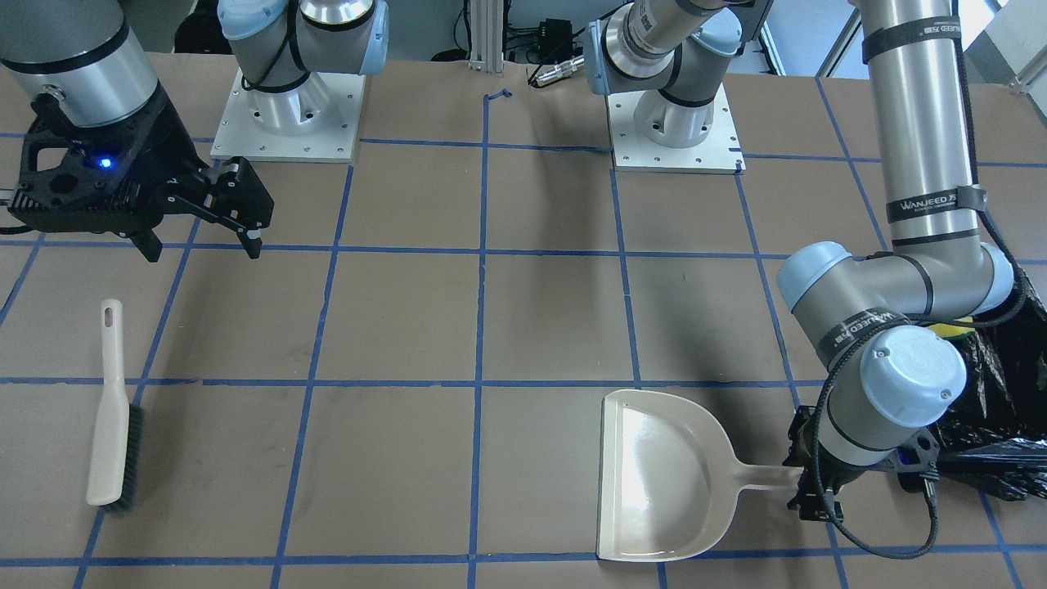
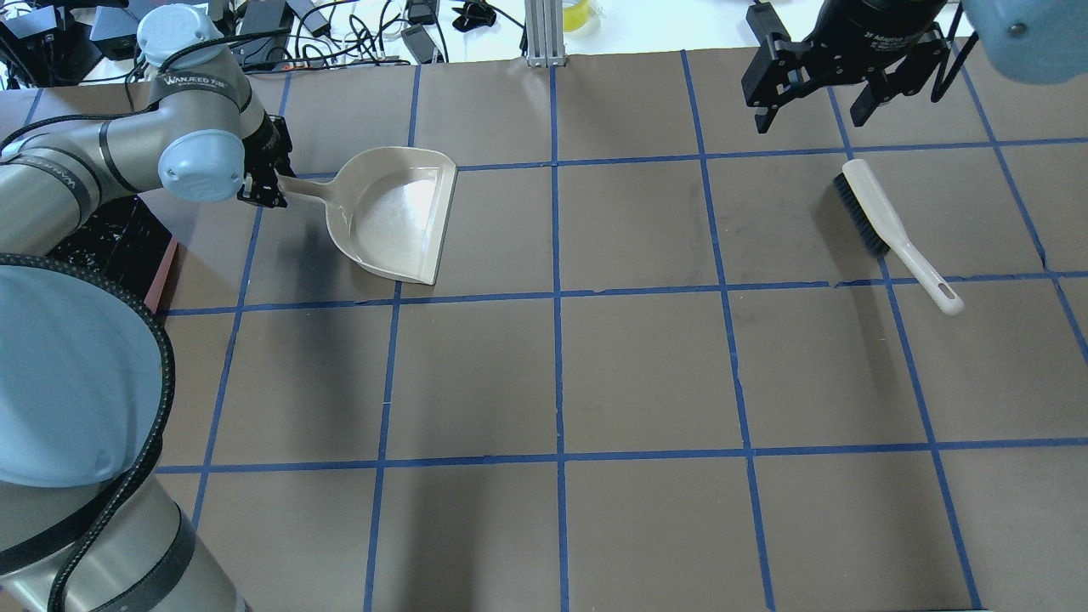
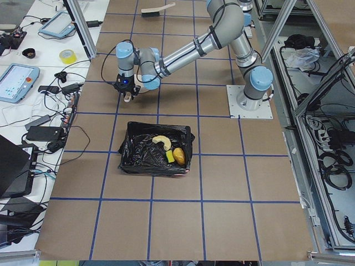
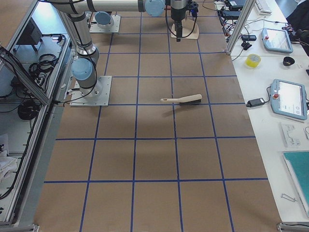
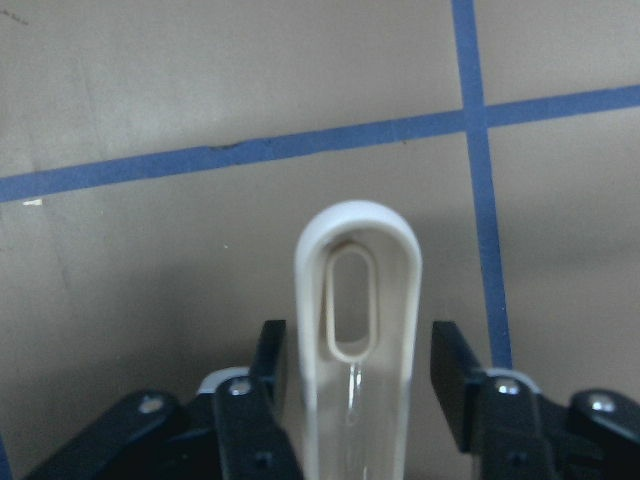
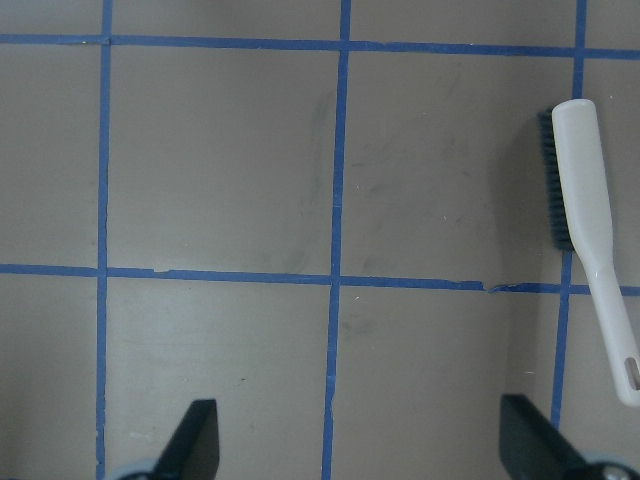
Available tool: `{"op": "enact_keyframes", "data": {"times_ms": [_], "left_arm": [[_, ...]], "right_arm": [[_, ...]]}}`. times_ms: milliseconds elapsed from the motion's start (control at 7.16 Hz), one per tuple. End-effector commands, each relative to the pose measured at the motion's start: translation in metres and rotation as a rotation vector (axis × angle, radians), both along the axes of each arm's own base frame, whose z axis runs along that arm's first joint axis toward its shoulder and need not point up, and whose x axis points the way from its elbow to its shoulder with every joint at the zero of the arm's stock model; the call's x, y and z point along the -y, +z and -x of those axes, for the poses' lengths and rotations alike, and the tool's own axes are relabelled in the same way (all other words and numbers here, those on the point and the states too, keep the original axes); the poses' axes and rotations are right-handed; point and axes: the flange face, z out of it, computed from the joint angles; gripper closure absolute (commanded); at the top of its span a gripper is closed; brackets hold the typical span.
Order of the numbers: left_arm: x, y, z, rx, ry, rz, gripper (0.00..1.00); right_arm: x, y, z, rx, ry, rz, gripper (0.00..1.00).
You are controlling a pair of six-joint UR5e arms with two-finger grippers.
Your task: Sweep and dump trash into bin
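Robotics laboratory: a table (image 4: 154,159) with blue tape grid (image 4: 135,138), control tablets (image 4: 288,98) at 3 o'clock, cables (image 4: 26,108) at 9 o'clock.

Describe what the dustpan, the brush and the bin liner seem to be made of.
Dustpan: likely smooth, glossy beige plastic; light glares off its pan. Brush: cream plastic handle of like look, with dark bristles, probably synthetic. Bin liner: thin black plastic film, crinkled and shiny.

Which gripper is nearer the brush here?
Right. The right gripper hovers high above the table, on the brush's side; the left gripper is across the table, around the dustpan handle.
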Motion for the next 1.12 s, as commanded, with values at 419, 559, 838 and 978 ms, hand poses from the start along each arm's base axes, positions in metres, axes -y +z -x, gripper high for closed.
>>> {"op": "enact_keyframes", "data": {"times_ms": [419, 559, 838, 978], "left_arm": [[-0.023, 0.132, 0.011, 0.107, -0.464, 0.059, 0.03], [-0.035, 0.174, 0.015, 0.145, -0.713, 0.014, 0.03], [-0.087, 0.252, 0.036, 0.155, -0.973, -0.092, 0.0], [-0.113, 0.263, 0.081, 0.12, -1.048, -0.104, 0.0]], "right_arm": [[0.0, 0.0, 0.0, 0.001, 0.008, 0.004, 0.0], [-0.001, 0.0, 0.0, 0.003, 0.007, 0.002, 0.0], [-0.001, -0.003, 0.0, -0.001, 0.003, -0.003, 0.0], [-0.003, -0.01, 0.0, 0.001, 0.004, -0.016, 0.0]]}}
